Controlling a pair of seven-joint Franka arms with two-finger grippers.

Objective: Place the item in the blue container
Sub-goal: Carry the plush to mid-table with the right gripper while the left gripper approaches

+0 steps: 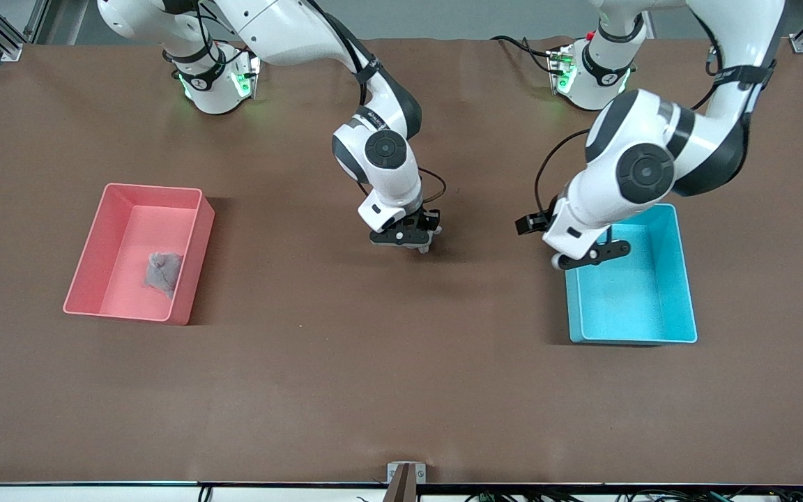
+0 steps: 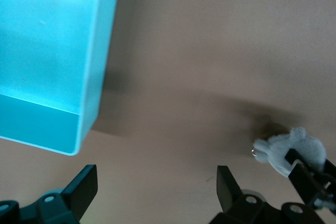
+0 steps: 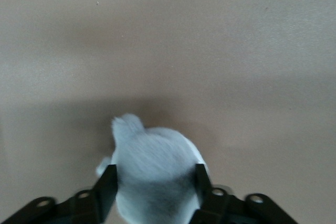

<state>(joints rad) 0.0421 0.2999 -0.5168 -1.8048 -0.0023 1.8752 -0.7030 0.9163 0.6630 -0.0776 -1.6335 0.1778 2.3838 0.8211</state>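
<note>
A white fluffy item [image 3: 152, 156] sits between the fingers of my right gripper [image 3: 155, 177], which are opening. That gripper [image 1: 421, 244] is low over the middle of the table, and only a bit of the item [image 1: 426, 247] shows under it. The blue container [image 1: 684, 279] stands empty toward the left arm's end of the table. My left gripper [image 1: 590, 254] hangs open over the container's corner that faces the middle of the table, with nothing between its fingers. In the left wrist view, my left gripper [image 2: 156, 179] has the container's wall [image 2: 94, 77] to one side and the item [image 2: 289, 150] farther off.
A pink bin [image 1: 196, 230] stands toward the right arm's end of the table with a grey crumpled thing [image 1: 163, 272] in it. Brown table surface lies between the two bins.
</note>
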